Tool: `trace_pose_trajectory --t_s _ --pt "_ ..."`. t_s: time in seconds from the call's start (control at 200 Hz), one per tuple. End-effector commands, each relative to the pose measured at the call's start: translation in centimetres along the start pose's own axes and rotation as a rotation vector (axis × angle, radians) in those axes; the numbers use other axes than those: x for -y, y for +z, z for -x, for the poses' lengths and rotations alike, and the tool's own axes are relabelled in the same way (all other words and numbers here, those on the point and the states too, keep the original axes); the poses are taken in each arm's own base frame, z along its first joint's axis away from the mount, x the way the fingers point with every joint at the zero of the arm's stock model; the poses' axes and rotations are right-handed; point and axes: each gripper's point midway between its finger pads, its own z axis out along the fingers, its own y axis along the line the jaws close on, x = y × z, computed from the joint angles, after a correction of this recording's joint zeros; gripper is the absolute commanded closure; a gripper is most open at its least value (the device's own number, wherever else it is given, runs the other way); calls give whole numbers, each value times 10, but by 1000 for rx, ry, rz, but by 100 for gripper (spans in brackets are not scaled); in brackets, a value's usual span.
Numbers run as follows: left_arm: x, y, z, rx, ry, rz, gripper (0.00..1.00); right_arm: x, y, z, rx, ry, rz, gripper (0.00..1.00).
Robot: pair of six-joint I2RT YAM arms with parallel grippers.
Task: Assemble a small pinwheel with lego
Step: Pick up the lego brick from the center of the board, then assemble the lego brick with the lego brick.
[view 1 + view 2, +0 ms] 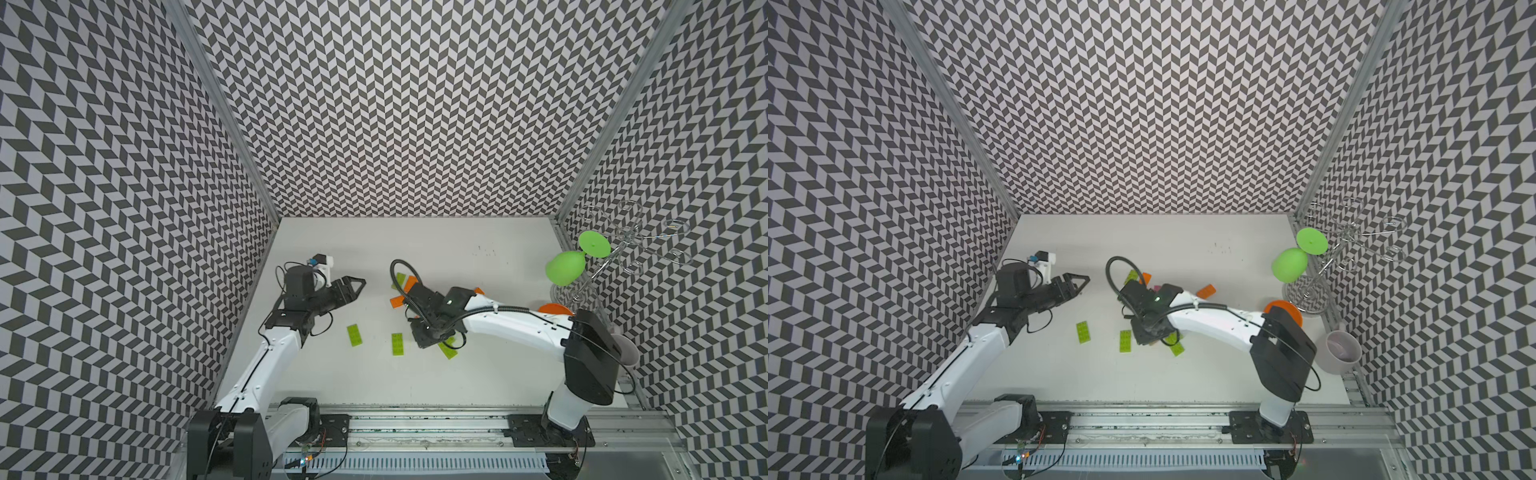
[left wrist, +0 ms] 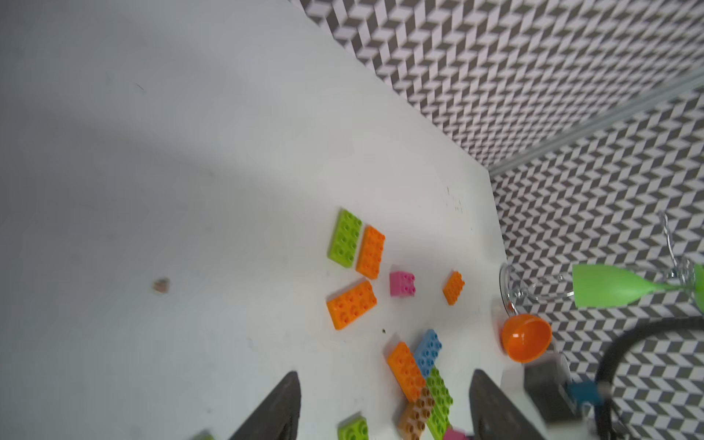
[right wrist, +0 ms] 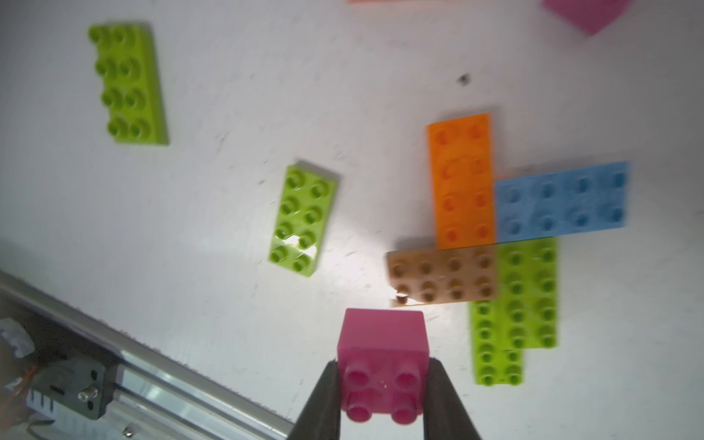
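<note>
My right gripper [image 3: 383, 365] is shut on a pink square lego brick [image 3: 383, 343], held above the white table just short of the pinwheel cluster. That cluster joins an orange [image 3: 463, 179], a blue [image 3: 562, 202], a brown [image 3: 442, 276] and a lime brick [image 3: 527, 293], with another lime brick [image 3: 495, 350] sticking out from under it. In both top views the right wrist hides the cluster except for a lime end [image 1: 449, 349]. My left gripper [image 1: 359, 286] hovers open and empty at the far left, pointing toward the bricks.
Two loose lime bricks [image 1: 354, 335] [image 1: 398, 344] lie left of the cluster. Farther back lie a lime [image 2: 344, 238], several orange [image 2: 351, 303] and a pink brick [image 2: 402, 284]. A green goblet [image 1: 565, 268], wire rack [image 1: 631, 241], orange bowl [image 1: 555, 309] and grey cup [image 1: 1337, 351] stand right.
</note>
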Motion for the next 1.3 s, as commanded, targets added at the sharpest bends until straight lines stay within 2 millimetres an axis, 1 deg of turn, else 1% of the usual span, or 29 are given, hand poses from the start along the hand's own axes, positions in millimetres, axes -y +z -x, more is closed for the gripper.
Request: trace_pose_trajectory --t_s 0.0,0.1,0.145,0.205,0.305,0.411,0.491,0.631,0.821,1.292 --pt "19 17 -27 20 69 13 28 29 1 3 -9 -103 -16 78" --pt "37 30 -69 -47 113 -1 28 35 8 10 -18 -154 -9 78" --pt "42 33 -89 -83 124 -6 28 38 14 11 -27 -175 -33 78" --pt "47 35 -108 -110 143 -1 29 40 20 16 -35 -198 -52 79" --pt "50 34 -133 -137 178 12 30 37 24 25 -27 -213 -47 79" --pt "47 33 -150 -161 182 18 31 32 26 32 -26 -216 -32 79" --pt "44 34 -156 -175 176 23 31 29 29 33 -33 -216 -21 79" --pt "42 33 -154 -168 176 36 31 24 33 31 -48 -212 3 79" --pt "41 31 -153 -161 181 42 31 29 40 25 -82 -205 -15 80" --pt "35 30 -155 -161 177 61 31 31 53 13 -133 -199 -17 81"
